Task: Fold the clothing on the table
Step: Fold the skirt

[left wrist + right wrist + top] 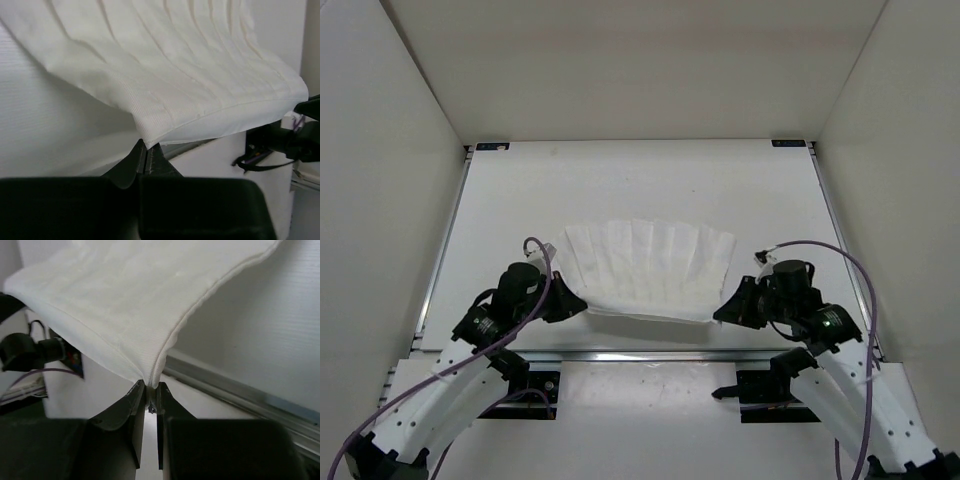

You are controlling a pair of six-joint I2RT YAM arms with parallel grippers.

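The near left corner of the clothing (650,268) is clamped by the left fingers (140,156), the near right corner by the right fingers (139,395); it is spread mid-bench (620,185), near hem lifted, no fold yet made

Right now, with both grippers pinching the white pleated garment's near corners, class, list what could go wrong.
1. The left gripper and right gripper each hold only the tip of a corner of the thin white pleated fabric garment; either corner may slip out when pulled.
2. The near hem curves slack between them, so the fold may land uneven or bunch the pleats on the flat white table.
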